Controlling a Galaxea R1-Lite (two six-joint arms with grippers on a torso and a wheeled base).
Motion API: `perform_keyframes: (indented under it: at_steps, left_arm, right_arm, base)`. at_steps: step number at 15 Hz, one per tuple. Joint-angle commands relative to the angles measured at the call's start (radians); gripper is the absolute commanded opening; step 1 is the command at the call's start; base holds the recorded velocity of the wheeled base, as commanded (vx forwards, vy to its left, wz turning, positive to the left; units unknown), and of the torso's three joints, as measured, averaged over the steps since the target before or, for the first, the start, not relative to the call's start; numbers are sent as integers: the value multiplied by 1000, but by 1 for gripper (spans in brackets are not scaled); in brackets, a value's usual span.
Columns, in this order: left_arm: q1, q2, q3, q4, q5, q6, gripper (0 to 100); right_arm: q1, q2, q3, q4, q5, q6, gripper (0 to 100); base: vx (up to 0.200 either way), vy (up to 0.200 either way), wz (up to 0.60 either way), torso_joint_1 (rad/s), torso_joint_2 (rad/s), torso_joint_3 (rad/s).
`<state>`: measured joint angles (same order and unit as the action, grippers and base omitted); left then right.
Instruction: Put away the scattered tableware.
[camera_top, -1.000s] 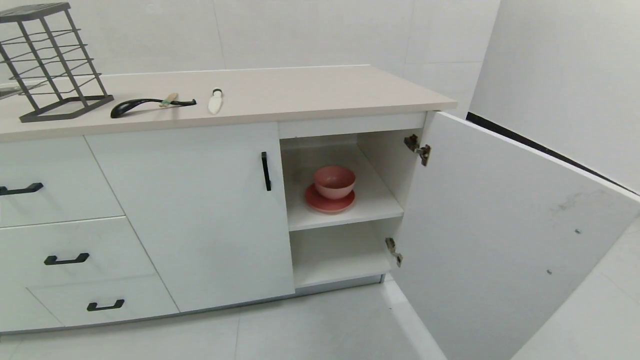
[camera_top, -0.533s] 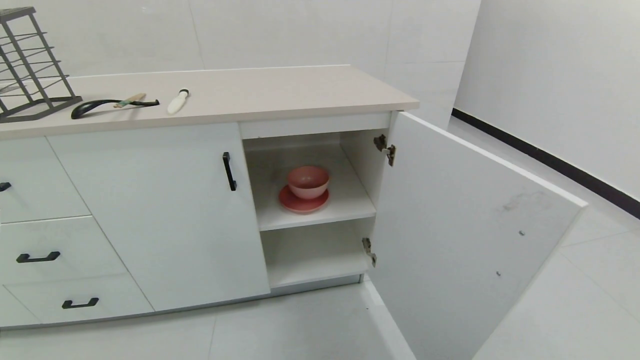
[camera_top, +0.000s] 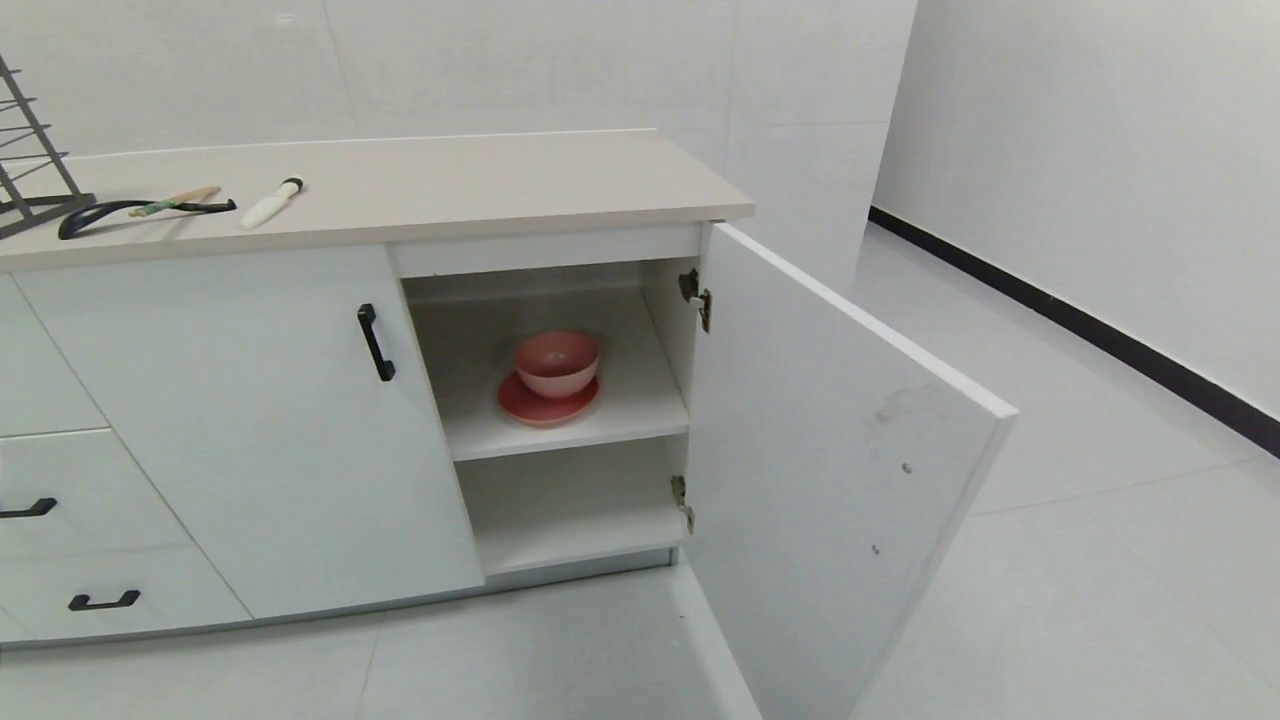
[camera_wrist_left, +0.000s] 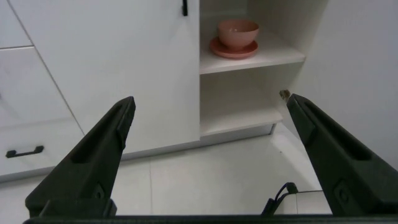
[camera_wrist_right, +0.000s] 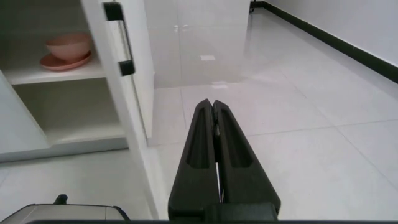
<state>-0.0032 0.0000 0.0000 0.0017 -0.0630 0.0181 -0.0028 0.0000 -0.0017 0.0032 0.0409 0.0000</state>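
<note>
A pink bowl (camera_top: 556, 362) sits on a red plate (camera_top: 548, 405) on the upper shelf of the open cabinet (camera_top: 660, 420). On the countertop (camera_top: 450, 185) at the left lie a black ladle (camera_top: 110, 211), a small wooden-handled utensil (camera_top: 175, 199) and a white-handled utensil (camera_top: 270, 203). My left gripper (camera_wrist_left: 209, 102) hangs open over the floor, facing the cabinet, with the bowl (camera_wrist_left: 237, 32) and plate (camera_wrist_left: 233, 50) beyond it. My right gripper (camera_wrist_right: 212, 103) is shut on nothing above the floor, near the open door's edge; the bowl (camera_wrist_right: 67, 45) shows past it.
The cabinet door (camera_top: 830, 450) stands wide open, jutting out over the tiled floor (camera_top: 1080, 560). A closed door with a black handle (camera_top: 375, 342) and drawers (camera_top: 60, 520) lie to the left. A dark wire rack (camera_top: 30, 170) stands at the counter's far left.
The whole head picture has slid leftward, so the camera has moved to the right. The bowl, plate and countertop utensils keep their places.
</note>
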Motion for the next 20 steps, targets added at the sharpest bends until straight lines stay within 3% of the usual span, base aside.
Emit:
perform_keyframes:
  at_steps: [1,6,7,9,11,12,14,16,20]
  left_arm:
    - [0,0,0,0,0,0,100]
    - [0,0,0,0,0,0,100]
    - [0,0,0,0,0,0,100]
    - [0,0,0,0,0,0,100]
    - [0,0,0,0,0,0,100]
    - [0,0,0,0,0,0,100]
    - [0,0,0,0,0,0,100]
    - [0,0,0,0,0,0,100]
    - [0,0,0,0,0,0,100]
  right_arm:
    - [0,2,0,0,1,0,0]
    - [0,2,0,1,2,9,0]
    - [0,2,2,-26,1,17,0]
    - [0,2,-1,-216,4,-3,0]
    - [-3,23,-46,-177,74,-5,0]
    - [0,150,-153,-120,162,-5,0]
    - [10,419,-291,-152,202,-52,0]
    - [27,706,-348,-351,229,-114,0]
    - [84,1146,-330,-698,304,-115,0]
  base:
    - [0,-200,0,2,2,2]
    - [0,-40,0,0,2,0]
    - [0,0,0,0,0,0]
    - [0,0,0,0,0,0]
    - [0,0,0,0,0,0]
    - [0,0,0,0,0,0]
    - [0,0,0,0,0,0]
    - [0,0,0,0,0,0]
    - [0,0,0,0,0,0]
